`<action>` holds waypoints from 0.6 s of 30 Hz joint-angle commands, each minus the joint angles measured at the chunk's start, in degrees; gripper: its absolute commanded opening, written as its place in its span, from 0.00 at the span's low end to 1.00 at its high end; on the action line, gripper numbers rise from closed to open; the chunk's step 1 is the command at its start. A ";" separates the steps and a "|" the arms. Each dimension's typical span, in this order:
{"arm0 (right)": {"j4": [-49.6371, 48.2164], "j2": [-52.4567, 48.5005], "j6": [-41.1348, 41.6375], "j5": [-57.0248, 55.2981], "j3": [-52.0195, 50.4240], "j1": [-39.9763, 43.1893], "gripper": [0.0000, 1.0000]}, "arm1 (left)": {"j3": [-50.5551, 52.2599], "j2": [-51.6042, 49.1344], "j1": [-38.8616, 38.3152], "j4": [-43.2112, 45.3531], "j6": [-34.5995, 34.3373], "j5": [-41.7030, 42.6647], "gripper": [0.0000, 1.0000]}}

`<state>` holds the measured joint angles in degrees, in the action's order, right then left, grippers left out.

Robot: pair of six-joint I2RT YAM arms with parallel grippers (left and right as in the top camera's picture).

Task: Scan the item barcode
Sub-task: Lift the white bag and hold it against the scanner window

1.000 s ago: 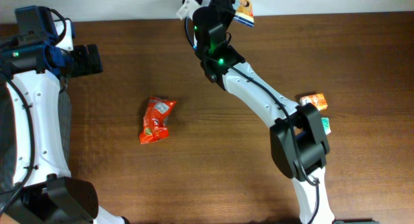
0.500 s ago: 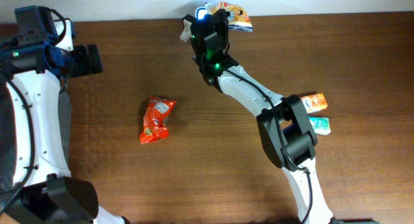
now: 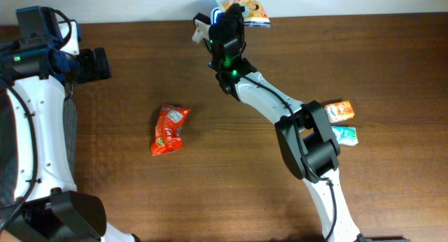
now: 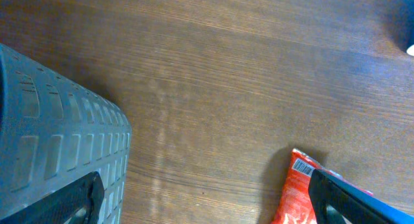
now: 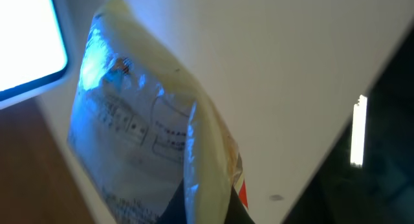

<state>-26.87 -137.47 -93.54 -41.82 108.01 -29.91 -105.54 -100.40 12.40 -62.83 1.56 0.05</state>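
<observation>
My right gripper (image 3: pixel 234 15) is at the table's far edge, shut on a yellow and silver snack packet (image 3: pixel 243 7). In the right wrist view the packet (image 5: pixel 149 133) shows its printed face above the dark fingers (image 5: pixel 194 208), lit blue. Beside it a white scanner (image 3: pixel 201 28) glows, showing as a bright panel (image 5: pixel 29 46) at the upper left. A red snack packet (image 3: pixel 169 129) lies on the brown table left of centre. My left gripper (image 3: pixel 94 65) hovers at the far left, open and holding nothing. In the left wrist view, the red packet's barcode end (image 4: pixel 299 185) sits by the right fingertip (image 4: pixel 349 201).
An orange packet (image 3: pixel 340 110) and a teal packet (image 3: pixel 346 135) lie at the right beside the right arm. A grey ribbed surface (image 4: pixel 58 153) fills the lower left of the left wrist view. A white wall runs behind the table's far edge (image 3: pixel 350 17).
My right gripper has swung the yellow packet a little left and back along the far edge, toward the scanner. The left arm has not moved.
</observation>
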 commanded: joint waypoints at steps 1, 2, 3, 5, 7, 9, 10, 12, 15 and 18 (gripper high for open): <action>-2.86 -1.90 -5.46 2.05 1.16 1.18 0.04 | -0.11 -0.09 0.13 0.11 0.87 0.39 0.99; -3.02 -2.45 -5.46 2.45 1.16 1.44 0.04 | -0.11 -0.09 0.13 0.11 0.87 0.39 0.99; -2.95 -2.56 -5.46 2.43 1.16 1.49 0.04 | -0.11 -0.09 0.13 0.11 0.87 0.39 0.99; -3.02 -2.58 -5.49 2.38 1.16 1.46 0.04 | -0.11 -0.09 0.15 0.11 0.87 0.39 0.99; -4.17 -2.58 -6.40 1.92 1.16 1.31 0.04 | -0.11 -0.09 0.13 0.11 0.87 0.39 0.99; -3.80 -2.58 -6.78 0.68 1.14 0.98 0.04 | -0.11 -0.09 0.13 0.13 0.87 0.39 0.99; -3.78 -2.58 -6.75 0.66 1.11 0.94 0.04 | -0.11 -0.09 0.13 0.13 0.87 0.39 0.99; -3.39 -2.58 -6.75 0.07 0.90 0.46 0.04 | -0.11 -0.09 0.13 0.11 0.87 0.39 0.99; -0.70 -2.58 -6.71 -1.51 0.61 -0.13 0.04 | -0.11 -0.09 0.13 0.13 0.87 0.39 0.99; -0.76 -2.58 -6.71 -2.51 0.26 -0.37 0.04 | -0.11 -0.09 0.13 0.11 0.87 0.37 0.99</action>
<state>-27.18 -140.16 -100.33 -42.06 107.98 -29.74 -105.54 -100.40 12.40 -62.81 1.56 0.03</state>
